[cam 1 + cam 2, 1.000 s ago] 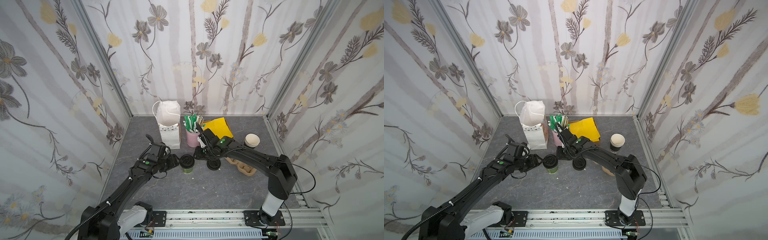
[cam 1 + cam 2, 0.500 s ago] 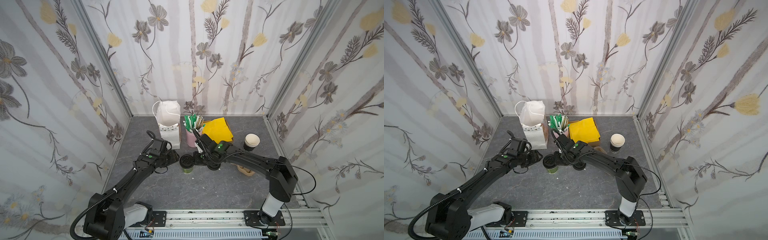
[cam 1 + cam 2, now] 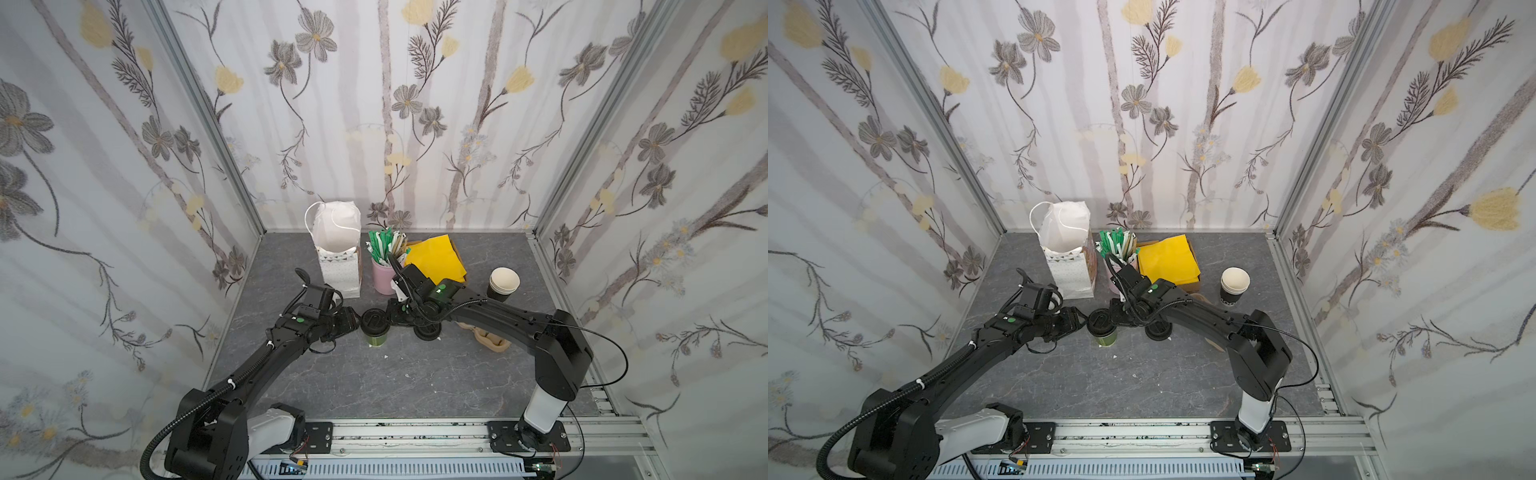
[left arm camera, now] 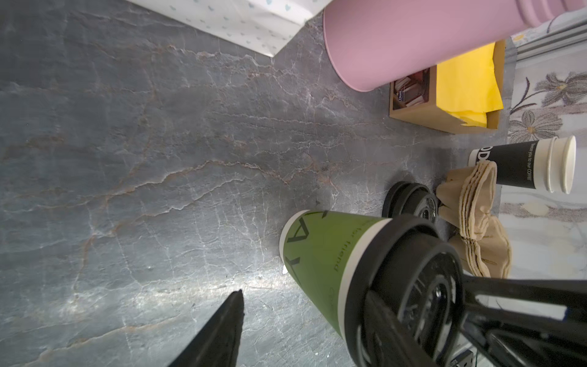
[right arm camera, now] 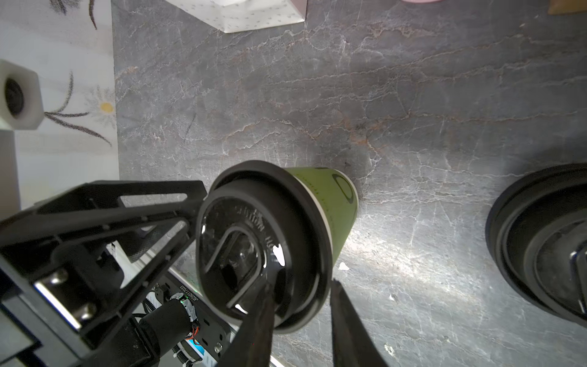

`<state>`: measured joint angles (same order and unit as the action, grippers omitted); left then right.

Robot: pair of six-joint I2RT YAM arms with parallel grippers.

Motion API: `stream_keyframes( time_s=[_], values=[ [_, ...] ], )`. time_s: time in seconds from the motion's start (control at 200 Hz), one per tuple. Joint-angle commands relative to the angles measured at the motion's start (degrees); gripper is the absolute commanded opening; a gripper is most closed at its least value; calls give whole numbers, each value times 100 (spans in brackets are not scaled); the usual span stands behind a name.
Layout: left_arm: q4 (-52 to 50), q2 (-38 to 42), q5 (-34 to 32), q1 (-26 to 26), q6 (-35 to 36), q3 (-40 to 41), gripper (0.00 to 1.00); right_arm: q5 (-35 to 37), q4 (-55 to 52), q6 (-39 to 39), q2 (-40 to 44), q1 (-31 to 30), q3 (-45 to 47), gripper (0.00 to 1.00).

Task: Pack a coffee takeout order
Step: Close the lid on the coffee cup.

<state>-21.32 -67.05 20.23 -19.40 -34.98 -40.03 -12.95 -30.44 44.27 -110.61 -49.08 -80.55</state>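
**Jaws meet at the lidded cup: right pair narrow on the rim, left pair wide**

In both top views, the right gripper [image 3: 388,319] [image 3: 1115,318] and the left gripper [image 3: 354,323] [image 3: 1077,322] reach in from opposite sides to the small green paper cup [image 3: 376,338] [image 3: 1105,338]. The cup stands upright in the middle of the grey stone-patterned table [image 3: 415,374], capped by its black plastic lid [image 3: 374,321]. It is in front of the white paper bag [image 3: 338,266] and the pink stick holder [image 3: 382,276]. Folded bright yellow napkins [image 3: 436,259] lie in a brown box at the back. The gap of either pair cannot be read from here.

In the left wrist view, one left finger [image 4: 222,330] shows, clearly apart from the cup's green wall [image 4: 317,254]. These jaws stand wide and grip nothing. The other finger cannot be made out.

In the right wrist view, the right fingers [image 5: 260,317] are drawn narrow. One lies over the lid's top [image 5: 254,238] and the other against its outer edge, so the rim fills the gap between them. The left gripper's black frame [image 5: 197,209] reaches the lid's far edge.
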Motion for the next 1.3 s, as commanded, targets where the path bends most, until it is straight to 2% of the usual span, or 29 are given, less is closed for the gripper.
stream_keyframes(
  time_s=[0.0,0.31,0.475,0.719,1.014,1.294],
  values=[
    [-92,93,208,6,-121,86,62,-86,110,-154,-105,53,-136,32],
    [-100,247,468,6,-114,40,62,-6,27,-239,-105,102,-285,34],
    [-105,401,58,14,-227,24,62,278,-115,-166,127,101,-274,36],
    [-91,323,-365,23,-199,-55,63,317,-88,76,352,-53,127,36],
    [-74,-52,-208,31,-17,-327,63,242,98,259,276,-217,312,35],
    [-48,-186,-28,36,32,-268,63,223,117,285,279,-216,413,34]
  ],
)
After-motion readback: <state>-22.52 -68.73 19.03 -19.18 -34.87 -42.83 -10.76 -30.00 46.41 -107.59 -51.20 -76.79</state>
